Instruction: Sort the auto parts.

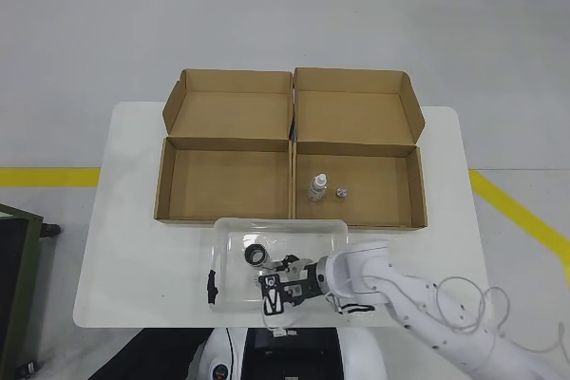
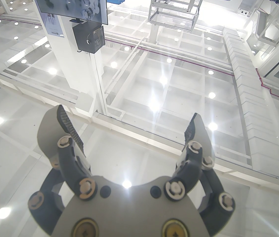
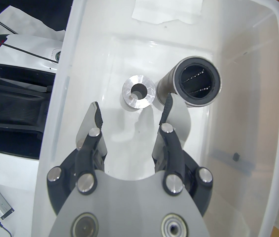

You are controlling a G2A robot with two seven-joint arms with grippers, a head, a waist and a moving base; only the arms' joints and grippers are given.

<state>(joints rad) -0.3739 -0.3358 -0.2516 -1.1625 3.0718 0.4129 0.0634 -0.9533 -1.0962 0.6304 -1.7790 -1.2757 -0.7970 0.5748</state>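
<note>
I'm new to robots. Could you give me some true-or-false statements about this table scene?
1. The right claw is open over the clear bin. True.
2. A metal ring and a black-ended tube lie in the bin. True.
3. The right claw grips the metal ring. False: its fingers are apart and hold nothing.
4. The small bottle lies in the clear bin. False: it is in a cardboard box.
5. The left claw is shut. False: it is open.

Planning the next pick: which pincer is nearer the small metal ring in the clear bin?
Right. The right pincer hangs open inside the bin, just short of the ring; the left pincer points at the ceiling.
</note>
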